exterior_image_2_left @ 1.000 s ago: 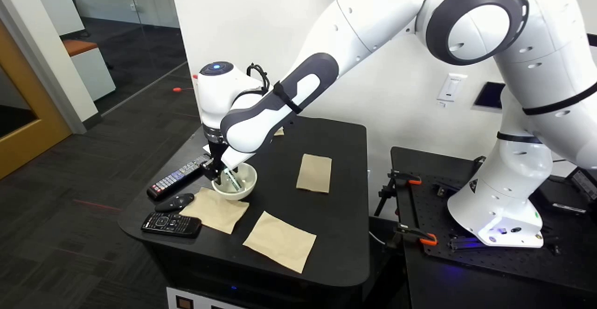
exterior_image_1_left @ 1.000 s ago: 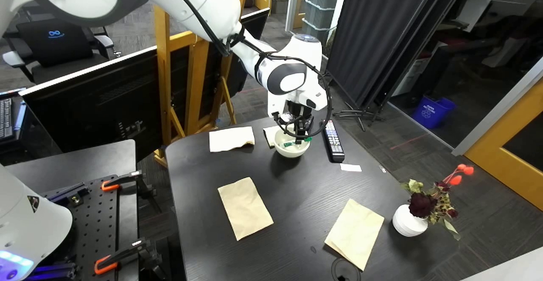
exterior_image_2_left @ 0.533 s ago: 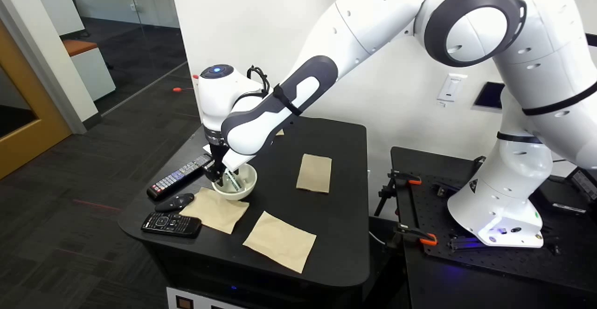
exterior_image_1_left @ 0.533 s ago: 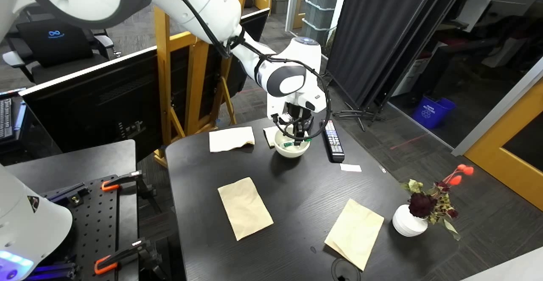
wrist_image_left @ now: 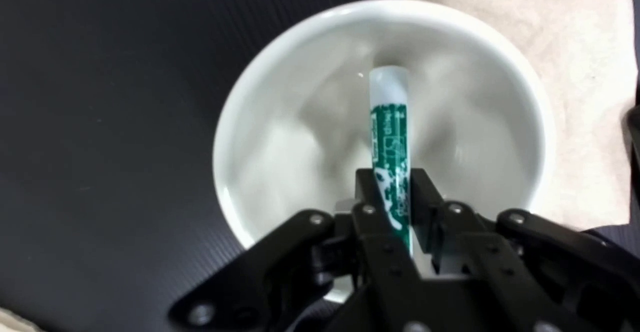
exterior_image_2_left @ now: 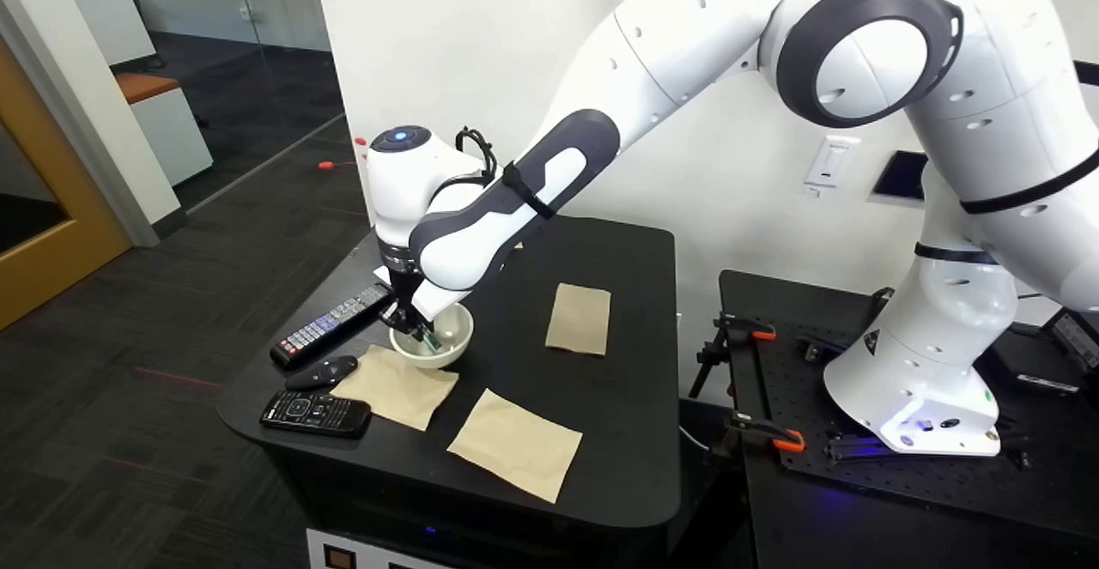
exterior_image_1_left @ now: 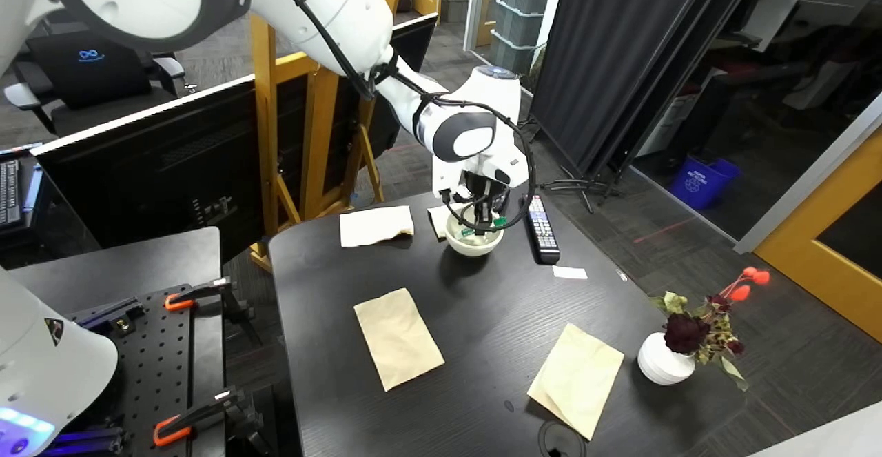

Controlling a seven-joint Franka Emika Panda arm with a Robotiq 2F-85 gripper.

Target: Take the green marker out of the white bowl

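Observation:
The white bowl (wrist_image_left: pixel 280 161) stands on the dark table, seen from above in the wrist view and also showing in both exterior views (exterior_image_1_left: pixel 468 250) (exterior_image_2_left: pixel 434 362). Inside it, the green marker (wrist_image_left: pixel 390 136) has a white end pointing away from my hand. My gripper (wrist_image_left: pixel 391 187) is shut on the marker, one finger against each side of its middle. The marker's near part is hidden between the fingers. In an exterior view the marker (exterior_image_2_left: pixel 432 342) leans within the bowl below the fingers. Whether it touches the bowl's bottom I cannot tell.
A tan napkin (exterior_image_2_left: pixel 399 387) lies beside the bowl, with others (exterior_image_2_left: pixel 515 444) (exterior_image_2_left: pixel 579 320) across the table. Close by are a long black remote (exterior_image_2_left: pixel 330 326) and two smaller remotes (exterior_image_2_left: pixel 322 373) (exterior_image_2_left: pixel 316 414). A white vase with flowers (exterior_image_1_left: pixel 665 359) stands near the table's edge.
The jaws have come together on the marker. The marker has turned a little, and my hand has shifted slightly over the bowl. The bowl has stayed in place.

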